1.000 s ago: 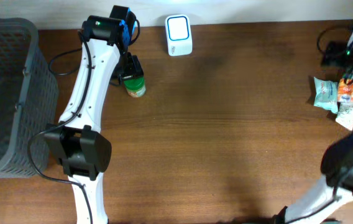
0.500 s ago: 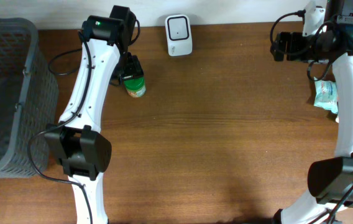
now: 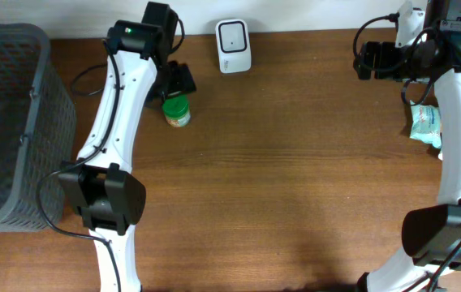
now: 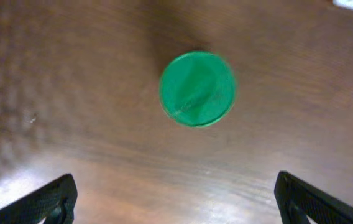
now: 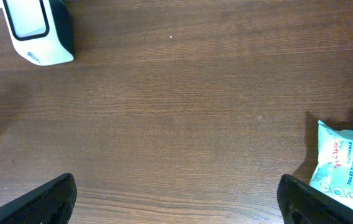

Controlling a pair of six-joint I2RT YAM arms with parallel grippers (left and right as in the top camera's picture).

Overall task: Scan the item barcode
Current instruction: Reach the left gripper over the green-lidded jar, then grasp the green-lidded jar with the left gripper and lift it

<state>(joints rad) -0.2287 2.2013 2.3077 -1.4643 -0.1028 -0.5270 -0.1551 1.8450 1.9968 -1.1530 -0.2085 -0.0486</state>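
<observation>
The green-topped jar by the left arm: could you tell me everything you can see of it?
The jar is small and round, with a bright green lid, seemingly plastic, over a pale labelled body. It stands upright on the brown wooden table, near the white scanner. Nothing touches it: the left gripper is open and apart from it. No barcode shows in these views.

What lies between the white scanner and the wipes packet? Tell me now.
Nothing but bare tabletop runs from the white scanner to the wipes packet; the right wrist view shows it plainly.
</observation>
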